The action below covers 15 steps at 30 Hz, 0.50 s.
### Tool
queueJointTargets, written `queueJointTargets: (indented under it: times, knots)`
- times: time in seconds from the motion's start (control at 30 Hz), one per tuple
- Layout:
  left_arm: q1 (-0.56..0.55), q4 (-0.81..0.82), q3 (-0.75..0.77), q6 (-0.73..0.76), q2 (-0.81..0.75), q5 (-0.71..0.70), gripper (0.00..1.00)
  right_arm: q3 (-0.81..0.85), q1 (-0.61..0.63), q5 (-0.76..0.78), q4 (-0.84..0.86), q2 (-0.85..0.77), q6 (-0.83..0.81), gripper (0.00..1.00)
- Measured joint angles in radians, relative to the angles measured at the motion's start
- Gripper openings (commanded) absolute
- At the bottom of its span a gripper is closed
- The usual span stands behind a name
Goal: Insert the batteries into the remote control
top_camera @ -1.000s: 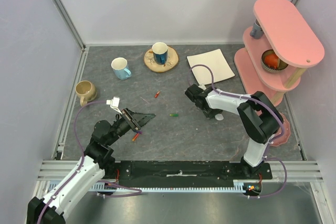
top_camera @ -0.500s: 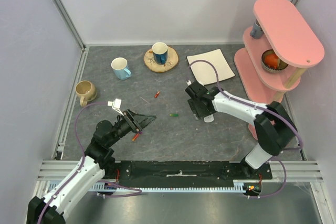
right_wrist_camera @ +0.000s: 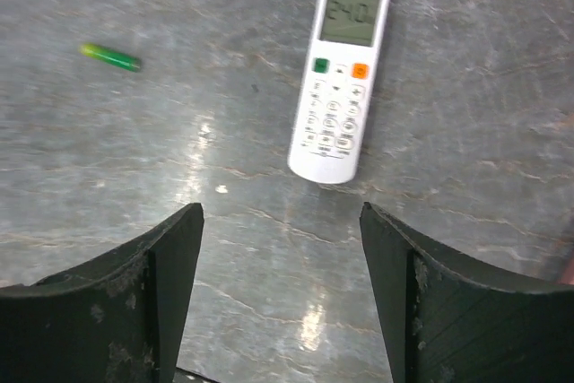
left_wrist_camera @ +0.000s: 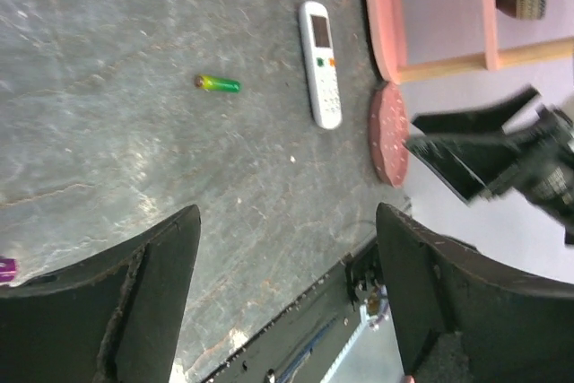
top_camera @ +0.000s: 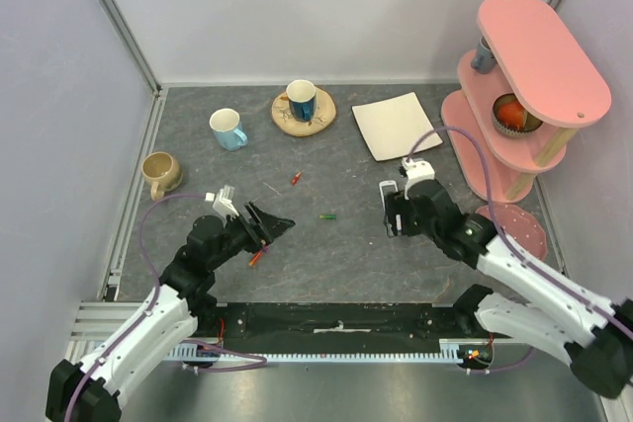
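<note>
The white remote control [right_wrist_camera: 341,73] lies face up on the grey table, its display lit, just ahead of my open right gripper [right_wrist_camera: 281,213]. From above, the remote control [top_camera: 388,191] is partly covered by that gripper [top_camera: 394,216]. A green battery [top_camera: 327,215] lies between the arms and shows in both wrist views [right_wrist_camera: 110,56] [left_wrist_camera: 218,84]. One red-orange battery [top_camera: 296,178] lies farther back, another [top_camera: 255,257] sits under my left gripper [top_camera: 273,224]. The left gripper [left_wrist_camera: 289,213] is open and empty, and the remote control [left_wrist_camera: 321,65] lies far ahead of it.
A blue mug [top_camera: 228,128], a tan mug [top_camera: 159,172], a mug on a wooden coaster [top_camera: 303,101] and a square white plate [top_camera: 398,126] stand at the back. A pink two-tier shelf [top_camera: 539,56] fills the right side, with a pink disc [top_camera: 521,234] beside it.
Both grippers have opened wide. The right arm has risen above the remote. The left arm has barely moved.
</note>
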Motion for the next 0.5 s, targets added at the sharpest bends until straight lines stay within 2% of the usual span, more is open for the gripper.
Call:
queueJointTargets:
  times: [0.03,0.07,0.1,0.33,0.4,0.5]
  knots:
    - [0.000,-0.034,0.019,0.002,0.010,-0.024,0.96,-0.038,0.000,-0.010,0.030,-0.058,0.008,0.84]
    - [0.000,-0.056,0.035,0.006,0.021,-0.043,0.98,-0.074,0.000,-0.022,0.061,-0.113,0.020,0.94]
    - [0.000,-0.092,0.058,0.006,0.035,-0.067,0.99,-0.103,0.000,-0.031,0.083,-0.160,0.029,0.98]
    - [0.000,-0.279,0.242,0.040,0.188,-0.194,0.99,-0.224,0.000,-0.050,0.220,-0.391,0.122,0.98]
    - [0.000,-0.300,0.256,0.043,0.196,-0.208,0.96,-0.234,0.000,-0.042,0.242,-0.435,0.136,0.98]
    - [0.000,-0.318,0.255,0.043,0.171,-0.220,0.98,-0.236,0.000,-0.023,0.266,-0.475,0.152,0.98]
